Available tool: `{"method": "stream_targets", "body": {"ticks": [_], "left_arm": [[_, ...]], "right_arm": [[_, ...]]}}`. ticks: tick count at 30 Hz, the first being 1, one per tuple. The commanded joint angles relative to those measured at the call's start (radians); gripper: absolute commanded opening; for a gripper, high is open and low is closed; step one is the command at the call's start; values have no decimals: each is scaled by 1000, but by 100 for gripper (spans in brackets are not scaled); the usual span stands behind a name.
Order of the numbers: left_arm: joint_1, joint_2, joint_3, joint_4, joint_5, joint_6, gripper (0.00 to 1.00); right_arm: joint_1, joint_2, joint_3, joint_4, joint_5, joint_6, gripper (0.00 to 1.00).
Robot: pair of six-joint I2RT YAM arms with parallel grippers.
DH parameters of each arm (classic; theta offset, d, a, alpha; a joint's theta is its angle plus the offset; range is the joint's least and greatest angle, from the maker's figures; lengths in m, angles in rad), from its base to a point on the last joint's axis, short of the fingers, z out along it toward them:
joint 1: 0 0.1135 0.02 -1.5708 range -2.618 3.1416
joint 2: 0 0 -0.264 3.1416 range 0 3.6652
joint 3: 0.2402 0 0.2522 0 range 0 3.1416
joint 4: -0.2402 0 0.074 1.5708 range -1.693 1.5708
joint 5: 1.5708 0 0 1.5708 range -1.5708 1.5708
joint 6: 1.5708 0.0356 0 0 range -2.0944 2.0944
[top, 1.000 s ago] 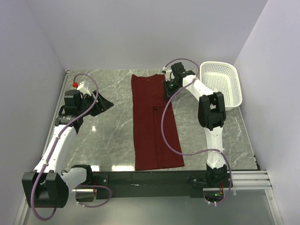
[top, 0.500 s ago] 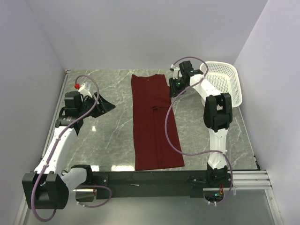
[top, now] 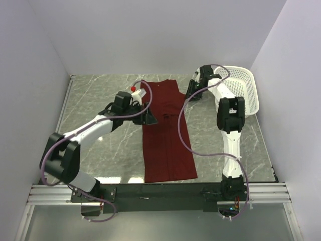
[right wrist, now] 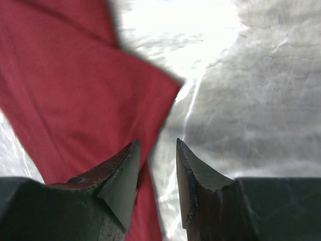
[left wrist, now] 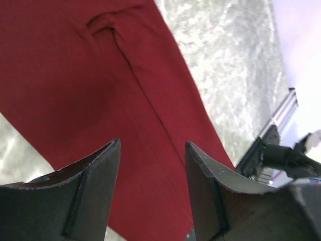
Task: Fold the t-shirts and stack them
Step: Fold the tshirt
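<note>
The maroon t-shirt [top: 166, 143] lies flat on the marble table [top: 108, 150] as a long narrow strip, collar end at the back. My left gripper [top: 150, 119] hangs over the strip's left edge about a third of the way down. In the left wrist view it [left wrist: 152, 143] is open, with the shirt [left wrist: 75, 75] below and nothing between its fingers. My right gripper [top: 192, 94] sits just right of the shirt's back right corner. It [right wrist: 157, 140] is open over the cloth's edge [right wrist: 75, 95].
A white mesh basket [top: 253, 85] stands at the back right, against the right arm's forearm. Walls close the table on the left, back and right. The black rail with the arm bases [top: 160, 193] runs along the near edge.
My left arm swung from the table's left side to above the shirt's left edge. My right gripper opened, let go of the shirt's right edge and drew off to the right.
</note>
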Motion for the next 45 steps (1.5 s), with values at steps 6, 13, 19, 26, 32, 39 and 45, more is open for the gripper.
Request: {"method": "stream_targets", "body": {"ticks": [6,13,19,26,32,39,45], "left_arm": [[-9,47,46,99,-44,6,59],[-9,-50,-39,76,-61,-3,60],[-9,-139,-43,13,-83,3,60],[-9,-194,-37,-30,-103,5,60],[-9,-216,-43,-49,-116,9,60],[-9,-234,-49,-59,-121,11,60],[-9,-251,-62,-62,-123,2,60]], "right_arm": [[0,58,73,57,37,216,43],[-3,115,113,67,27,256,42],[-3,129,128,93,41,290,35],[-10,92,107,159,29,279,4],[-19,-35,-16,278,17,264,0],[26,-103,2,254,37,160,0],[102,-132,-28,266,113,88,0]]}}
